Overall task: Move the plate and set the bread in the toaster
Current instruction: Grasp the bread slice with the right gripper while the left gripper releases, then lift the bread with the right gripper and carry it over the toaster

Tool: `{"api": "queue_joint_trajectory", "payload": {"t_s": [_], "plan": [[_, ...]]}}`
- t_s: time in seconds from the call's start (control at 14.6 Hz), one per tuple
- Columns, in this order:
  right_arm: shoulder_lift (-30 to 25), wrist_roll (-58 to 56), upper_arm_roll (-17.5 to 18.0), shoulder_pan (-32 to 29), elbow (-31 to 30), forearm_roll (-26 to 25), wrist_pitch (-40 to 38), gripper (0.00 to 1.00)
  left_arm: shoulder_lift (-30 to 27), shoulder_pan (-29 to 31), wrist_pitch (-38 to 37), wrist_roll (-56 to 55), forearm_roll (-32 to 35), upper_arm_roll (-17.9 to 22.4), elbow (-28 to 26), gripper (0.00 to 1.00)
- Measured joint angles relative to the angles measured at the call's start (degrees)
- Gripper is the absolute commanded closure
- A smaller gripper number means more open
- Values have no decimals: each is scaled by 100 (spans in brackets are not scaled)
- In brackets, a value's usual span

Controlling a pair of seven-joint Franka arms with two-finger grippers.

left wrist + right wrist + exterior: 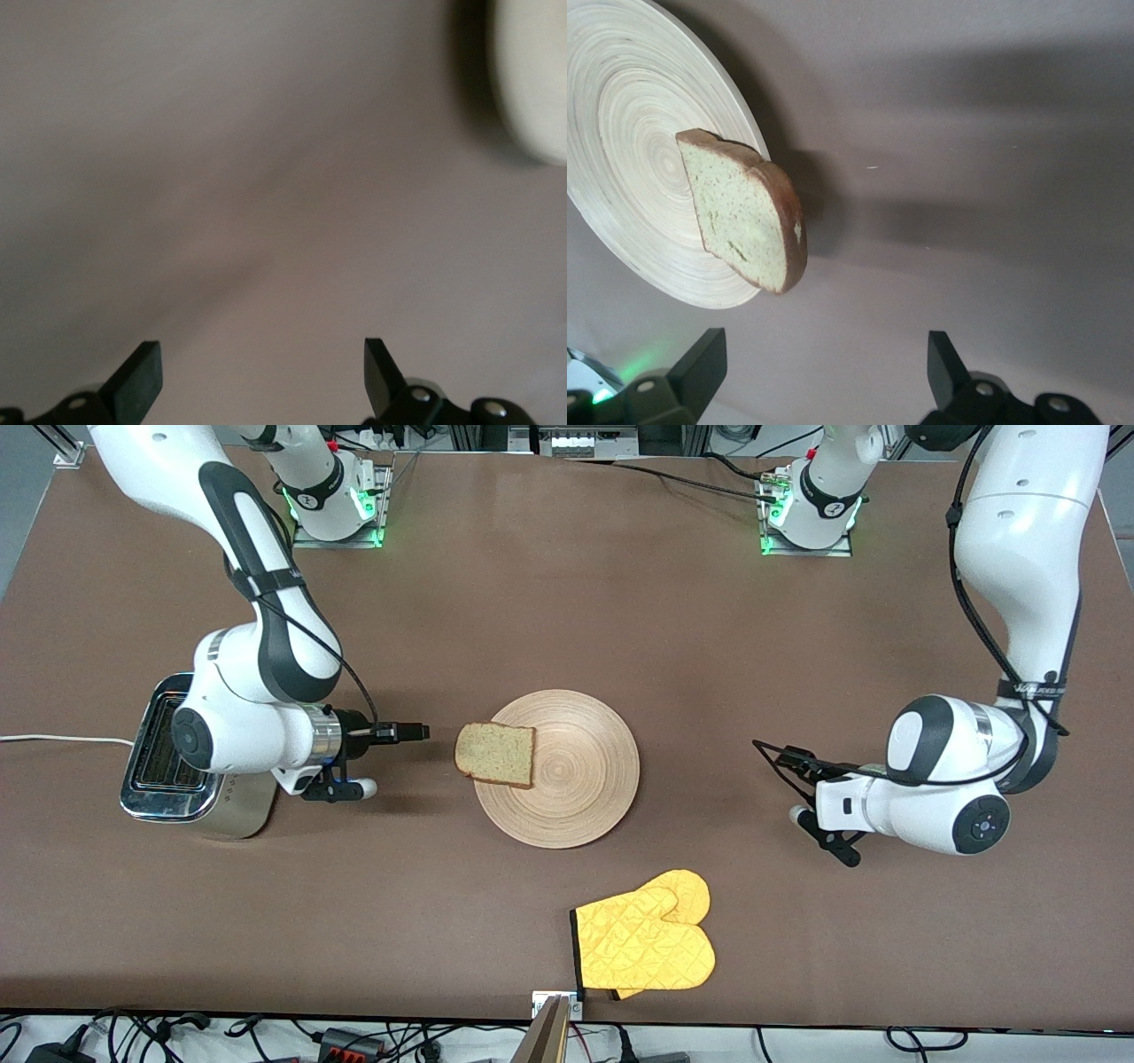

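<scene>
- Mid-desk scene: the plate [567, 771] sits at the centre of the desk [620, 620], and the bread [495, 754] rests on the plate's rim at its 9 o'clock edge in the front view, part of the slice overhanging the brown surface.
- The toaster [173, 766] stands at the right arm's end of the desk, at 9 o'clock from the plate and well apart from it, its two slots showing no bread; a white cord [53, 739] trails off toward the desk's edge.
- The right end effector [403, 732] hovers between toaster and bread, pointing at the slice; in the right wrist view its fingers [700, 367] stand spread and released, nothing between them, with bread [744, 212] and plate [638, 159] just ahead.
- The left end effector [769, 751] hangs well above bare desk at 3 o'clock from the plate, near but not touching it; the left wrist view shows its fingers [142, 376] parted and empty, the plate's pale rim [536, 80] at the frame's edge.
- A yellow oven mitt [647, 943] lies at 5 o'clock from the plate, nearer the front camera, untouched.
- Judged from this, the bread is not yet grasped and the toaster is unloaded. The bread step remains whole, and whether the plate stands where it is wanted cannot be told.
</scene>
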Motion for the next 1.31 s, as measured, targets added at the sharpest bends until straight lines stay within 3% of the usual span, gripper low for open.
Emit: {"api": "queue_joint_trajectory", "payload": {"t_s": [0.34,0.55,0.76,0.82,1.03,1.17,1.31], "plan": [[309,-1,1,107,2,626,280,0,-272,-232,-421,-1374,1307,-31,44,0],[462,-1,3,258,6,802,707,0,-857,-458,-844,-2674,1357,-48,140,0],[635,-1,4,424,10,1145,914,0,-1640,-417,-951,-3156,1098,-29,261,0],[683,-1,4,450,10,1202,932,5,-1854,-357,-1018,-3206,844,13,397,0],[747,-3,2,459,14,1223,940,33,-2553,-240,-1280,-3208,166,521,524,0],[750,-3,2,463,18,1224,940,48,-3102,-308,-1267,-3166,-11,941,41,0],[751,-3,2,484,19,1225,940,63,-3685,-677,-797,-3140,-60,1305,-814,0]]}}
